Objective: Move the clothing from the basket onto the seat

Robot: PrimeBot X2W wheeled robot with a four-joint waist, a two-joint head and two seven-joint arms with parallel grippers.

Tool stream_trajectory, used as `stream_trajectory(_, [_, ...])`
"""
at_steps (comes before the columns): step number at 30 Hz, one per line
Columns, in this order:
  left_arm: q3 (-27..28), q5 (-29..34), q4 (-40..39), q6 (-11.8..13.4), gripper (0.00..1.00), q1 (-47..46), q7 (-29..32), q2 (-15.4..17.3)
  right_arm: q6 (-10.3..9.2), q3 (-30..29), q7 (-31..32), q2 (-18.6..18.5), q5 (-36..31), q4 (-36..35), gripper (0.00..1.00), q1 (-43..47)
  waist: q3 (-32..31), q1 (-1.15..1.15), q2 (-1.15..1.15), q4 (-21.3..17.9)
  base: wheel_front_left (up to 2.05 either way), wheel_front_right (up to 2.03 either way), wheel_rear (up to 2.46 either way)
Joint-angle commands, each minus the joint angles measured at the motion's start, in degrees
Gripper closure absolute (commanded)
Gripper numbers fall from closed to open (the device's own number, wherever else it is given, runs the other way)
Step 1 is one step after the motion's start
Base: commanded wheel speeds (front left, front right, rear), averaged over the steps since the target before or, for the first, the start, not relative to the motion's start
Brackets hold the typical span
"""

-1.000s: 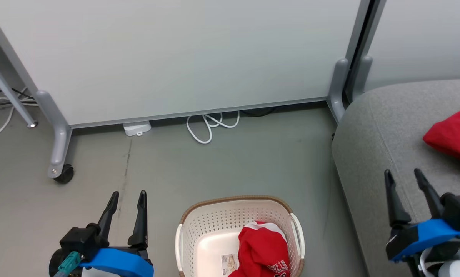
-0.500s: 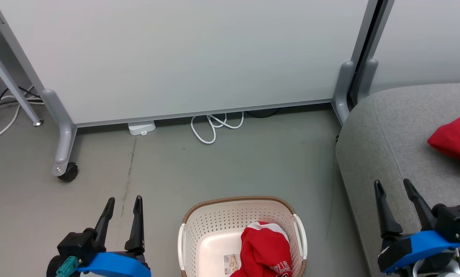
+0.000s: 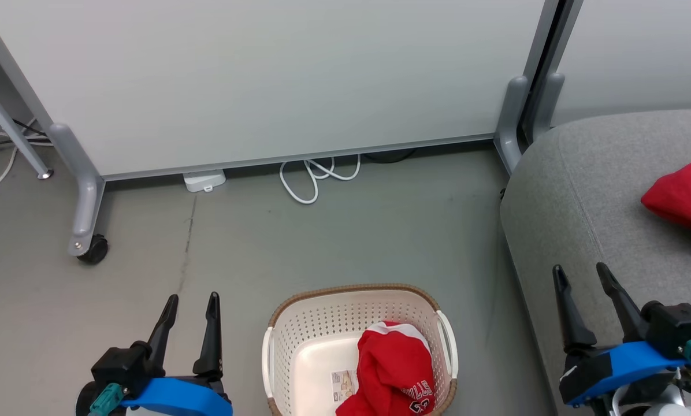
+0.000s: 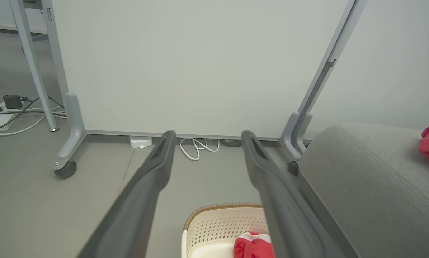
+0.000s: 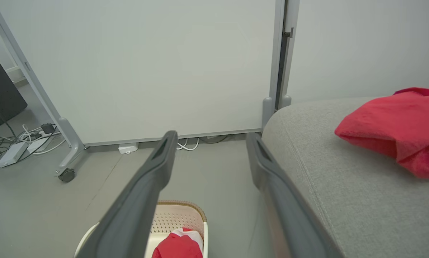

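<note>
Head view, left to right. Left hand [image 3: 192, 298] is at 7 o'clock in frame, fingers spread, nothing between them, hanging over the floor [image 3: 322, 242].

One basket [image 3: 351, 288] stands on the floor at 6 o'clock. In it I count one lettered red garment [image 3: 394, 370] with white trim, bunched against the right-hand wall, and one label [image 3: 342, 386] on the bottom just left of it. The rest of the bottom is bare.

That garment lies at about 4 o'clock from my left hand and 8 o'clock from my right, well apart from both.

Right hand [image 3: 579, 267] is at 4 o'clock in frame, fingers wide and holding nothing, over the seat's [image 3: 582, 196] front edge.

One red garment [image 3: 683, 193] with some white on it lies on the seat at 2 o'clock from the right hand, not touching it.

Totals: two garments, one basket, two hands.
</note>
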Motion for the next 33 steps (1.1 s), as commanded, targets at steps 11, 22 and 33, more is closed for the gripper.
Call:
stream_trajectory(11, [-1.9, 0.2, -0.2, 0.0, 0.0, -6.0, -0.2, 1.0, 0.03, 3.5, -1.7, 0.1, 1.3, -0.6, 0.0, -8.1, 12.8, 0.0, 0.0, -3.2, 0.0, 0.0, 0.0])
stream_trajectory(22, [-7.2, 0.8, 3.3, -0.1, 0.0, -18.3, -0.2, 3.6, 0.03, 8.0, -4.8, 0.1, 1.9, -2.1, 0.0, -19.9, 31.4, 0.0, 0.0, -9.2, 0.0, 0.0, 0.0])
stream_trajectory(33, [-19.0, -1.9, 14.7, -0.1, 0.0, -31.6, -0.2, 7.3, 0.03, 12.6, -8.7, 0.2, 4.1, -2.0, 0.0, -28.1, 44.0, 0.0, 0.0, -15.3, 0.0, 0.0, 0.0])
